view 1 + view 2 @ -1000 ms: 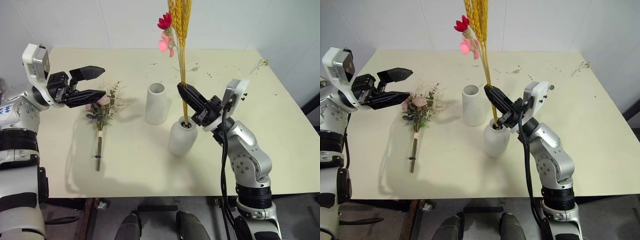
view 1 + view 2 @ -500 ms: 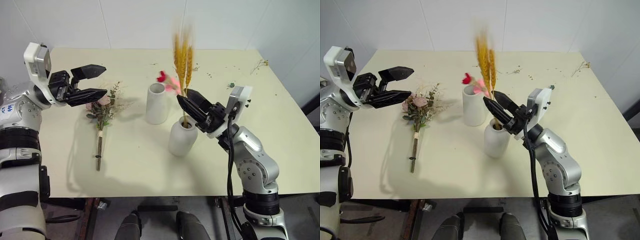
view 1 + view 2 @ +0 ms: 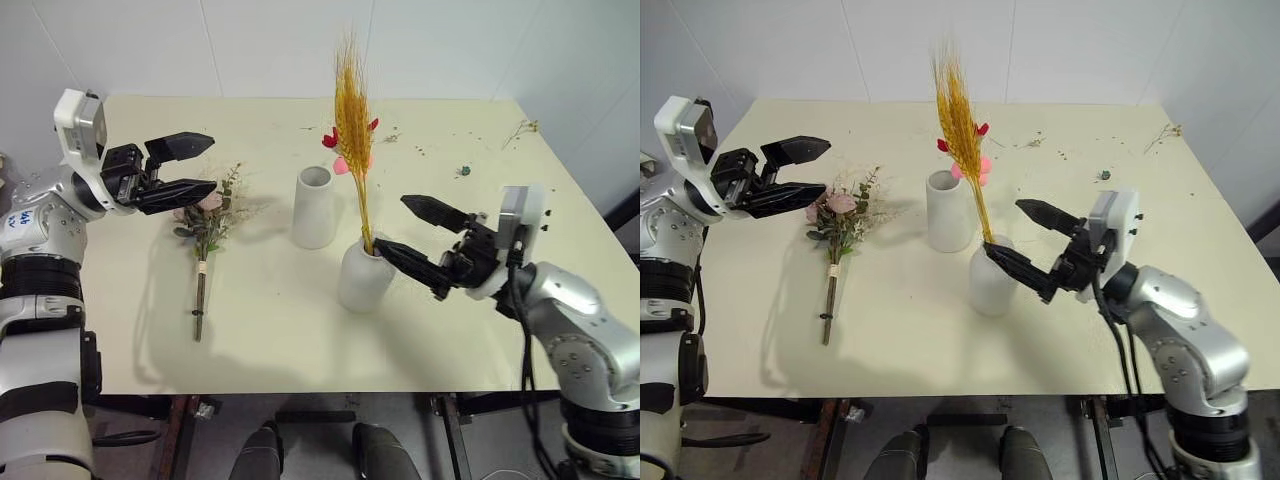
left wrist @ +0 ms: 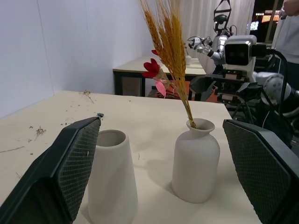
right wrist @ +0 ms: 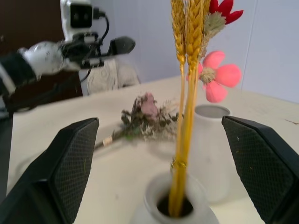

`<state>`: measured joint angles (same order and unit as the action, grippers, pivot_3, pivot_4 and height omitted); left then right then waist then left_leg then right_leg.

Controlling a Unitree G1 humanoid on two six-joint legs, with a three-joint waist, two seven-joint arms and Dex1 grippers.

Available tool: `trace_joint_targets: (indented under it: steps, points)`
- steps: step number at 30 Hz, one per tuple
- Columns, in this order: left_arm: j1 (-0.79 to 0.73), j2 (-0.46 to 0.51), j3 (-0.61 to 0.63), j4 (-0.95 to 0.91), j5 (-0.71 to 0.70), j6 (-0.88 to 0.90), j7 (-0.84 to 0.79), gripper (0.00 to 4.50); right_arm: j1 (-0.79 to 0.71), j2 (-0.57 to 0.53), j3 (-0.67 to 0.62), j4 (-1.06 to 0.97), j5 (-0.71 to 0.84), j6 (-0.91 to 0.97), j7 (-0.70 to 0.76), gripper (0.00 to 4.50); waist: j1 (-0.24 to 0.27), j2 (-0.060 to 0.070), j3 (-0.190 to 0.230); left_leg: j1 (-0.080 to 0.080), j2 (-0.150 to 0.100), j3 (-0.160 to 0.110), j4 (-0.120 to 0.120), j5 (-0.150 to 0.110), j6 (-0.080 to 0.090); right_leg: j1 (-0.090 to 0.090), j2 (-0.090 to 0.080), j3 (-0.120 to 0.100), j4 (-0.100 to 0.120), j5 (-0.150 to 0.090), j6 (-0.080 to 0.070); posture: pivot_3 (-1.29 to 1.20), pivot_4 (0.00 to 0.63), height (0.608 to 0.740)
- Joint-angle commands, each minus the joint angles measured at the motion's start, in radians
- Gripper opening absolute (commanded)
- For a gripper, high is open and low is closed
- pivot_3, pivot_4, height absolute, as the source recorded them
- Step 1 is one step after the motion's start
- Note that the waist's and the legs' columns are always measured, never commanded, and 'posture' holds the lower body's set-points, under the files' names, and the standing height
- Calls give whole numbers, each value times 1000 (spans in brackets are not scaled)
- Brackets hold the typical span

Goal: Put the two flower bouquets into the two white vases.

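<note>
Head view: the wheat bundle (image 3: 353, 120) stands in the short vase (image 3: 362, 278); the right gripper (image 3: 412, 232), spread wide and empty, sits beside it. The rose bouquet (image 3: 205, 228) lies flat left of the tall vase (image 3: 314, 207).

Left wrist view: the left gripper (image 4: 163, 158) gapes empty toward both vases

Blue handwritten marks stand on the left arm's white shell (image 3: 17, 222), too small to read
</note>
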<state>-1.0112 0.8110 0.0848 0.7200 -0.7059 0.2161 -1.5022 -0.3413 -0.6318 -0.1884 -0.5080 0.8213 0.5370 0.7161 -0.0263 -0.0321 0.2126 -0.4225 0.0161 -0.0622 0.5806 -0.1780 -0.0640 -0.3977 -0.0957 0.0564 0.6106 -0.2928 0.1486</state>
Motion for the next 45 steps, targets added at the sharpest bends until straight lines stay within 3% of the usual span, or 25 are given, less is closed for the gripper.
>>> trace_joint_targets:
  steps: [1, 8, 12, 19, 28, 32, 33, 45]
  points:
    - [10, 0, 58, -34, 21, -41, -65, 4500, 13, -110, -95, -20, 49, 24, 91, 4472, -1, 0, 0, 0, 0, 0, 0, 0, 0, 0, 0, 0, 0, 0, 0, 0, 150, 740]
    - [174, -21, 166, -264, 31, -13, 177, 4500, 47, -285, -160, 51, 99, 71, 284, 4472, -1, 0, 0, 0, 1, 0, 0, 0, 0, 0, 0, 0, 0, 0, 0, 0, 150, 740]
    - [347, -28, 245, -508, 44, 58, 423, 4500, 51, -339, -166, 121, 73, 65, 366, 4472, -2, 0, 0, 0, 0, 1, 1, 0, 0, 1, -1, 1, -1, 0, 1, 0, 150, 740]
    - [618, -37, 333, -896, 101, 316, 867, 4500, 1, -376, -169, 224, 40, 63, 415, 4472, -1, 0, 0, 1, 0, 2, 3, 0, 0, 2, -1, 2, -2, 0, 0, 0, 150, 740]
    - [752, -163, 394, -1217, 21, 685, 1261, 4500, -15, -407, -159, 322, 14, 71, 505, 4472, 2, 0, 0, 1, 0, 3, 6, -1, -1, 5, -1, 3, -6, 1, -1, 0, 150, 740]
    - [788, -193, 380, -1270, 16, 820, 1352, 4500, -65, -416, -136, 357, -8, 74, 527, 4472, -2, 0, 0, 1, 0, 3, 9, -2, -2, 5, -1, 3, -6, -1, -5, 0, 150, 740]
    - [796, -196, 374, -1273, 22, 827, 1358, 4500, -73, -417, -133, 362, -12, 76, 531, 4472, -2, 0, 0, 1, 0, 4, 9, -2, -2, 5, -1, 4, -6, -5, -13, 0, 150, 740]
    - [691, -233, 232, -1100, 143, 962, 1461, 4500, -65, -426, -155, 353, -28, 95, 553, 4472, 3, 0, 0, 0, 0, 4, 12, -2, -2, 6, -1, 4, -8, -5, -14, 0, 150, 740]
